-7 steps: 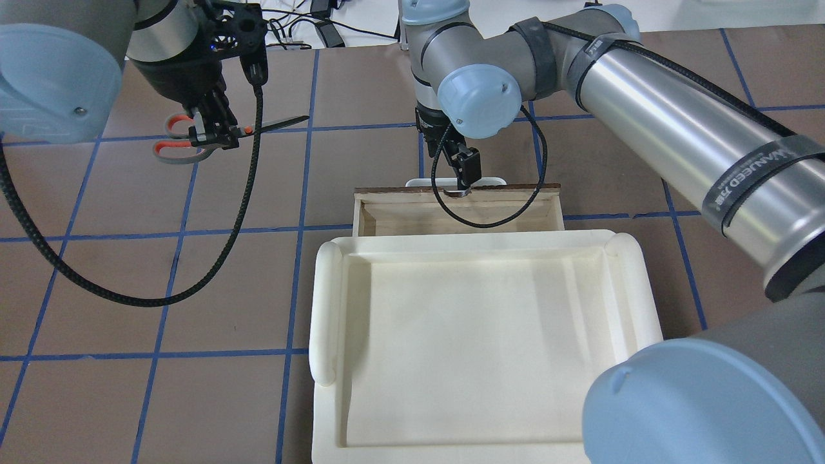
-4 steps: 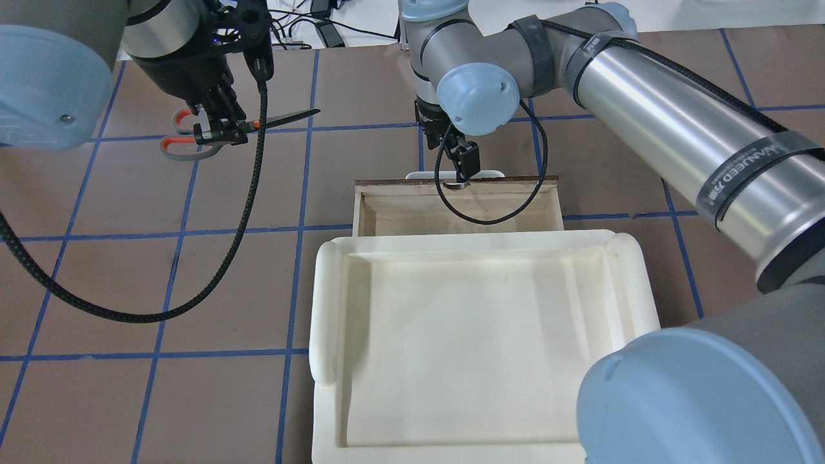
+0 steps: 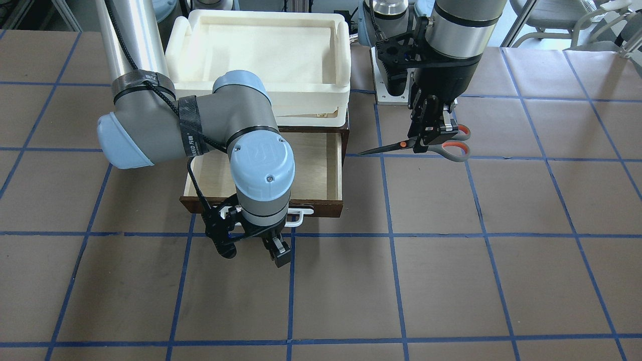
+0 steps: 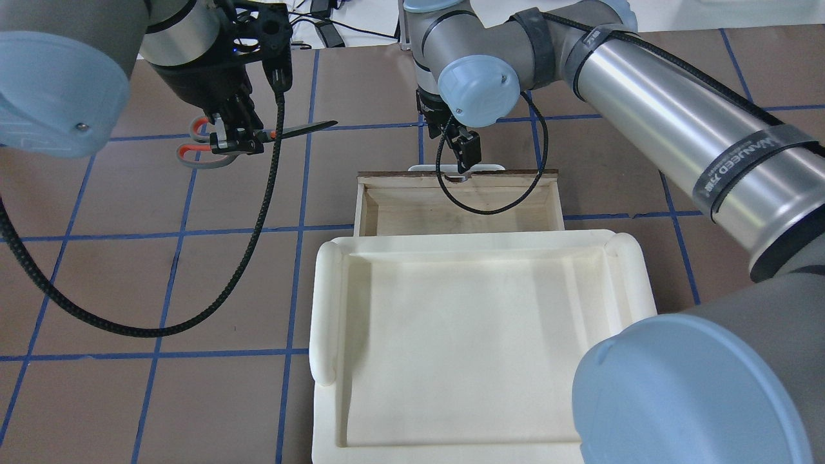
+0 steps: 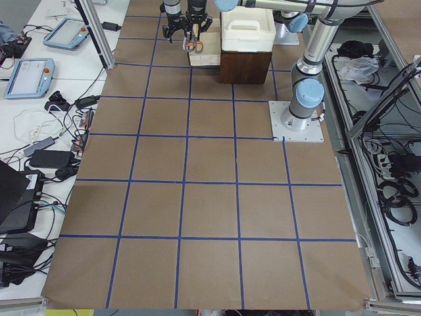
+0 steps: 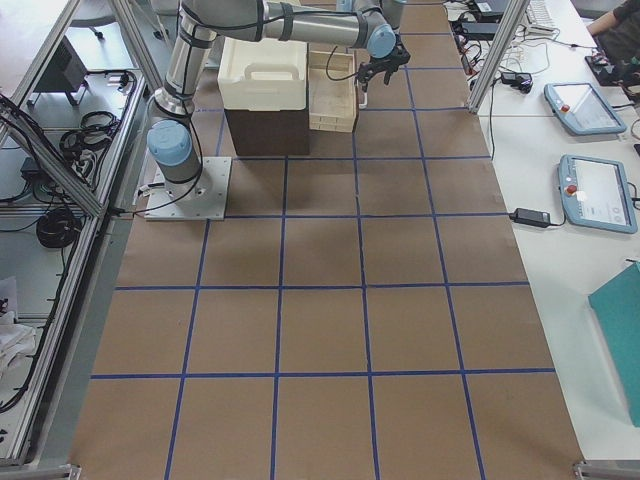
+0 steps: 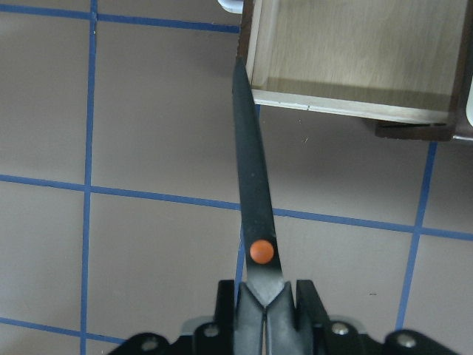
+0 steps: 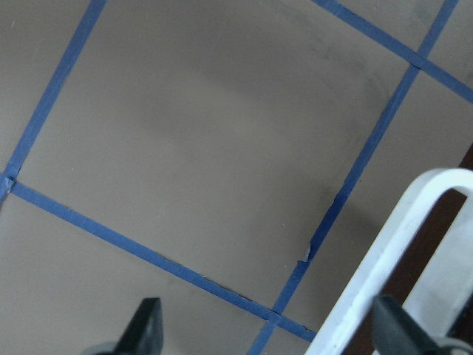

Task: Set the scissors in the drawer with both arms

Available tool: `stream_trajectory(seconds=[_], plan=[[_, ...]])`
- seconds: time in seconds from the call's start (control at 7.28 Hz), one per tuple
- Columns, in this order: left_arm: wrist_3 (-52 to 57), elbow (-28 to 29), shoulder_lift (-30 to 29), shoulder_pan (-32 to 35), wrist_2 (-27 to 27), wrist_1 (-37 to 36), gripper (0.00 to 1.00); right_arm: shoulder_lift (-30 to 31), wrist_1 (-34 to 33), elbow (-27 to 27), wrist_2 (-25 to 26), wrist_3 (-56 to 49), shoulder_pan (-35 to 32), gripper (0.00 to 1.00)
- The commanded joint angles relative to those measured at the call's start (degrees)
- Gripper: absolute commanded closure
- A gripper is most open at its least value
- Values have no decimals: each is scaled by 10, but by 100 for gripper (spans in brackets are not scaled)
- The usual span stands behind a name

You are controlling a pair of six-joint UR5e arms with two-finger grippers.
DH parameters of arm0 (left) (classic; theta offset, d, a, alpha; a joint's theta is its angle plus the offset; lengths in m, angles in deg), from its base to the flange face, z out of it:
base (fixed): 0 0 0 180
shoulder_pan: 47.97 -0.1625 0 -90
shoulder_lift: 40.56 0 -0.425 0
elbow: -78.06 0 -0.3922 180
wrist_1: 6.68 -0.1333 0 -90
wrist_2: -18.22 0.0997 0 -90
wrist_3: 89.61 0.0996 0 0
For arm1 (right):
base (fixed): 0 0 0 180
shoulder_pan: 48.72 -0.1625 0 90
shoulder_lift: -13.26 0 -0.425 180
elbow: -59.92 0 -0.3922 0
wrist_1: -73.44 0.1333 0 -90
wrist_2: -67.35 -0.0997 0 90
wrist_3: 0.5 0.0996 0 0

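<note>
My left gripper (image 4: 235, 138) is shut on the scissors (image 4: 296, 131) near their pivot and holds them above the table, left of the drawer (image 4: 387, 212). The blades point toward the drawer. In the left wrist view the closed dark blades (image 7: 251, 185) reach to the drawer's near corner (image 7: 355, 66). The front view shows the scissors (image 3: 454, 145) held by the left gripper (image 3: 431, 135). The drawer (image 3: 311, 165) is pulled out, its pale interior bare. My right gripper (image 4: 465, 161) is open and empty with one finger hooked behind the white bar handle (image 8: 384, 251), fingers (image 8: 148, 329) spread wide.
A large white tray (image 4: 329, 309) sits on top of the cabinet, covering the back of the drawer. A black cable loops from each wrist, the right one hanging over the drawer. Brown table with a blue tape grid lies all around.
My left gripper has carried the scissors to the right, toward the drawer. The drawer front has slid further out from under the tray, with the right gripper moving along with it.
</note>
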Motion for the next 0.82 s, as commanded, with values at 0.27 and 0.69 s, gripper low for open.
stream_trajectory(seconds=[0.27, 0.69], plan=[[7, -2, -34, 18, -80, 3, 100, -10, -16, -8, 1, -12, 2, 0], [2, -2, -49, 48, -78, 9, 100, -1, -5, -12, 4, -13, 3, 0]])
